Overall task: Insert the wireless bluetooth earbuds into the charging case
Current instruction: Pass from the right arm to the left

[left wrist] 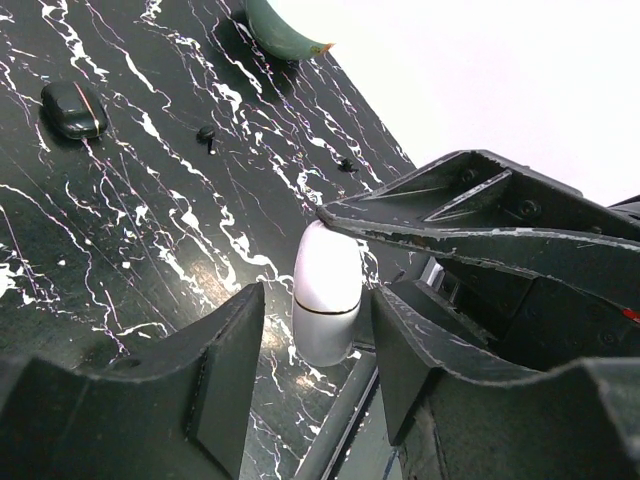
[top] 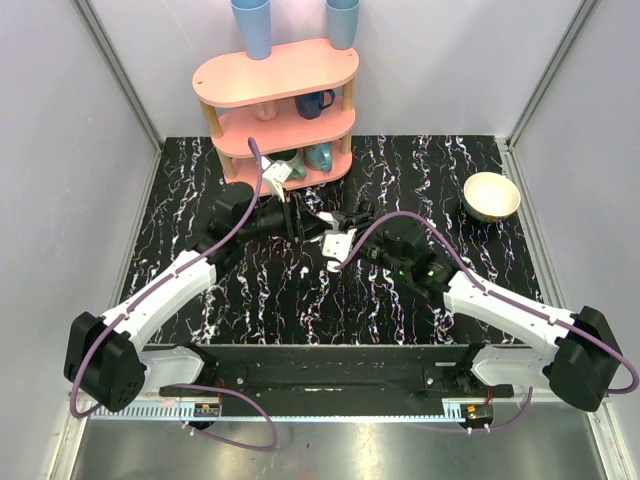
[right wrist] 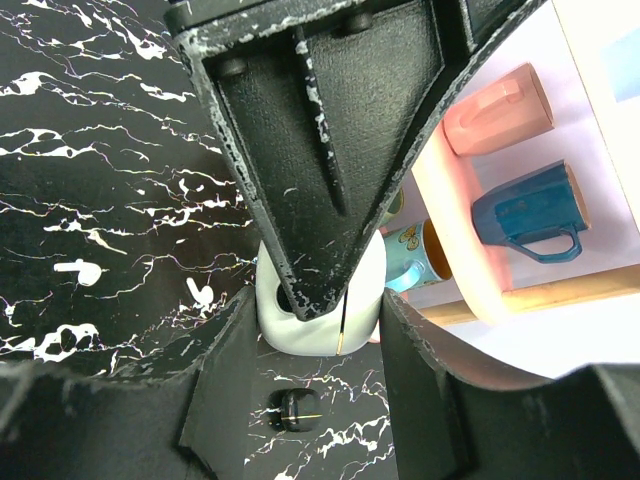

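The right pincer (right wrist: 318, 300) is clamping the glossy white rounded plastic charging case (right wrist: 320, 338), its two black fingers pressing against the case's sides above the black, white-veined marble-look worktop (top: 440, 170); whether the case is resting on it I cannot tell. The left pincer (left wrist: 318, 298) is meeting the case from the opposite side, its fingers standing apart astride it, with a gap showing beside one of them. The two tiny bright white plastic wireless bluetooth earbuds (right wrist: 78, 268) are lying loose on the worktop outside the case, to its left in the right wrist view; the nearer earbud (right wrist: 200, 292) is lying close by the case. A small black oval piece (right wrist: 297, 408) is sitting just beside the case. A pink oval tiered shelf (top: 275, 75) carrying mugs is standing beyond the case, and a cream round bowl (top: 491, 197) is sitting well apart to the case's right
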You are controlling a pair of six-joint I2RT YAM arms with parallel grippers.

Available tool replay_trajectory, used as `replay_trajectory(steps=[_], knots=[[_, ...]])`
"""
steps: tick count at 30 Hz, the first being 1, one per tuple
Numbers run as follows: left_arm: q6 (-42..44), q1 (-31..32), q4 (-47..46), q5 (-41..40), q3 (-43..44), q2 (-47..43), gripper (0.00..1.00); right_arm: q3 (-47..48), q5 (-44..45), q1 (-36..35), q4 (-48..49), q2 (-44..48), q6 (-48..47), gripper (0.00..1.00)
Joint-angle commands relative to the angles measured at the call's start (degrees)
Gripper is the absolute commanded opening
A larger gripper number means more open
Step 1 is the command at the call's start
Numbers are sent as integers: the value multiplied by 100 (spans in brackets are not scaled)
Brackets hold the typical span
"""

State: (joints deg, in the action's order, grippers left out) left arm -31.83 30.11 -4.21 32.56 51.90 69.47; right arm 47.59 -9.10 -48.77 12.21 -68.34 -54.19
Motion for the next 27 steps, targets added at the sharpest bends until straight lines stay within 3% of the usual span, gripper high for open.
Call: replay_trajectory(steps=[1, 19, 27], knots=[[-33, 30, -423, -56, -13, -153, 50, 13, -13, -62, 291, 75, 58, 0], [-51, 30, -405, -83, -49, -144, 52, 13, 5, -62, 353, 75, 111, 0], [-60, 30, -414, -65, 31, -57, 39, 4, -21, -62, 344, 66, 137, 0]])
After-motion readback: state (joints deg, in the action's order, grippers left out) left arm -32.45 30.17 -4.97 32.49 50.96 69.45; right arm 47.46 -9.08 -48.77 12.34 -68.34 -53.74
